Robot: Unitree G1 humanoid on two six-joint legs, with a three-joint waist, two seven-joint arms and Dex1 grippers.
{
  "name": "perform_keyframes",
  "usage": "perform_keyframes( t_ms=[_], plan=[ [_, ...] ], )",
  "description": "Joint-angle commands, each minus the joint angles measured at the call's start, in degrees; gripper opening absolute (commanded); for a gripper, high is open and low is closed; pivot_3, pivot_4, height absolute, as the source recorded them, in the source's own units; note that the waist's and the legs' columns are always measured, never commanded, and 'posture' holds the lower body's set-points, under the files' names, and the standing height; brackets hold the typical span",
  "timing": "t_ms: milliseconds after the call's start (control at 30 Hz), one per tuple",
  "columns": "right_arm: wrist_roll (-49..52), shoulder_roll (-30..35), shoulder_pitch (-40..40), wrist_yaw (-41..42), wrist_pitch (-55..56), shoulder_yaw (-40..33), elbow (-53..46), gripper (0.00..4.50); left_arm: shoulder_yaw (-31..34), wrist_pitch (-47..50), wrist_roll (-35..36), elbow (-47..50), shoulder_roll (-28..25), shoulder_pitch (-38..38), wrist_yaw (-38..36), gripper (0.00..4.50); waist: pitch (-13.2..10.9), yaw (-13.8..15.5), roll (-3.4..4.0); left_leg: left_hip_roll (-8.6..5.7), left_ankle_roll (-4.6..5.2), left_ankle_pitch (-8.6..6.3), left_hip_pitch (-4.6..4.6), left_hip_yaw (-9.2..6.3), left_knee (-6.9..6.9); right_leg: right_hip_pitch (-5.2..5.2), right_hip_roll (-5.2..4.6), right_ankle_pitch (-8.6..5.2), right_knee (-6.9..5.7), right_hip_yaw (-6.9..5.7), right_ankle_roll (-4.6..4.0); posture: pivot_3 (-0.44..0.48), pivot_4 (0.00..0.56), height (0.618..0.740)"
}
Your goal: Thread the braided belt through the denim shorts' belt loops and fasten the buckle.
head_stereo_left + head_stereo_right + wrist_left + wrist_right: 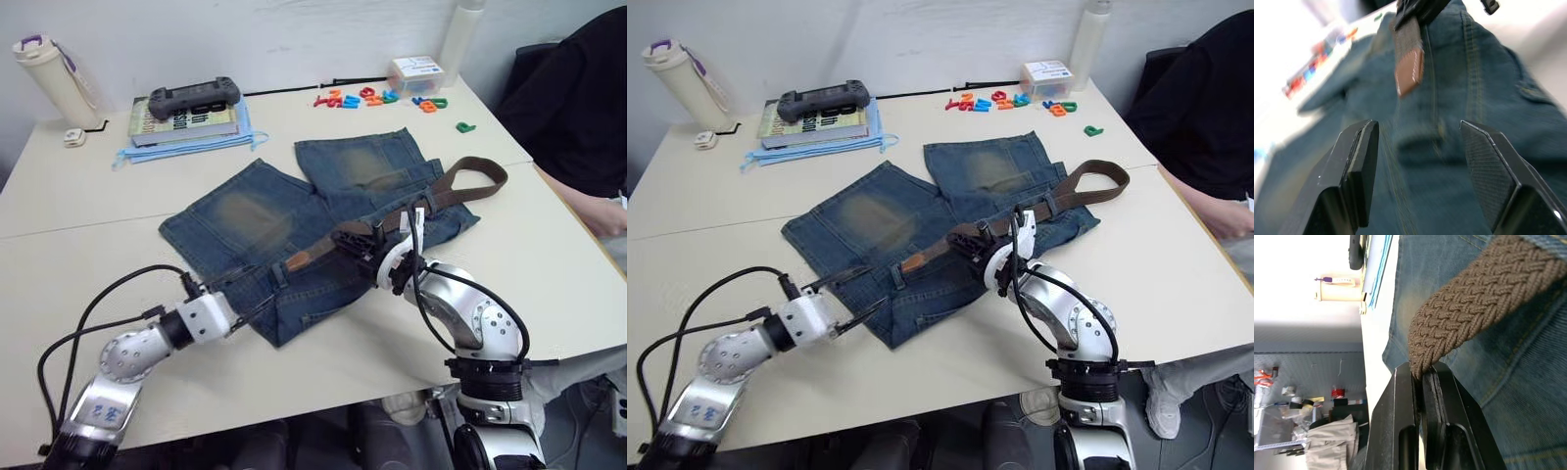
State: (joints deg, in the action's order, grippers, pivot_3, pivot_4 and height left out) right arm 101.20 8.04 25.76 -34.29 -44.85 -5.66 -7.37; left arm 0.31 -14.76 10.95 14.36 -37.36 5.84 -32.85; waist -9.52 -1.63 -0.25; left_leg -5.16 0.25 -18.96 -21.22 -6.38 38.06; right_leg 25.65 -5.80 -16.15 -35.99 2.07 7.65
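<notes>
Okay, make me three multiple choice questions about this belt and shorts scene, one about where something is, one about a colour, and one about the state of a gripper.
1. Where does the game controller lie?
A. on a book at the far side of the table
B. on the denim shorts
C. in the left gripper

2. What colour is the leather tip of the braided belt?
A. white
B. tan
C. green

3. What is the right gripper doing?
A. hanging open over bare table
B. shut on a bottle
C. shut on the braided belt

Answers:
1 A, the controller rests on a book near the wall.
2 B, the left wrist view shows a tan stitched tip.
3 C, the right wrist view shows the weave pinched between its fingers.
</notes>
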Motion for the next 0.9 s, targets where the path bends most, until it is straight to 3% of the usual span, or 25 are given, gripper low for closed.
perform_keyframes(
  t_ms=[33, 300, 900],
  plan=[
    [-3.1, -1.8, 0.5, 3.0, 0.8, 1.7, -3.1, 0.00, 3.3, 11.0, 10.1, 8.3, -0.1, 3.3, -0.4, 2.95, 0.0, 0.0, 0.00, 0.00, 0.00, 0.00, -0.01, 0.00, 0.01, -0.01, -0.02, 0.00, 0.00, 0.00, 0.00, 0.000, 0.150, 0.714],
    [-9.9, -3.7, 0.8, 7.1, 1.4, 3.2, -4.2, 0.00, 6.8, 19.5, 14.2, 12.1, 0.3, 4.3, -1.5, 2.95, 0.0, -0.1, 0.03, 0.00, -0.01, 0.00, 0.04, 0.00, 0.00, -0.03, 0.13, 0.01, 0.01, -0.01, -0.02, 0.000, 0.150, 0.714],
    [-25.5, -1.2, 1.3, 14.9, -1.7, 6.4, -6.3, 0.00, 11.8, 17.2, 12.6, 11.4, 1.7, 8.0, -5.8, 2.95, 0.0, 0.1, 0.06, 0.02, -0.02, -0.02, 0.04, 0.01, -0.01, -0.03, 0.11, 0.01, 0.07, -0.02, -0.03, 0.000, 0.150, 0.714]
  ],
)
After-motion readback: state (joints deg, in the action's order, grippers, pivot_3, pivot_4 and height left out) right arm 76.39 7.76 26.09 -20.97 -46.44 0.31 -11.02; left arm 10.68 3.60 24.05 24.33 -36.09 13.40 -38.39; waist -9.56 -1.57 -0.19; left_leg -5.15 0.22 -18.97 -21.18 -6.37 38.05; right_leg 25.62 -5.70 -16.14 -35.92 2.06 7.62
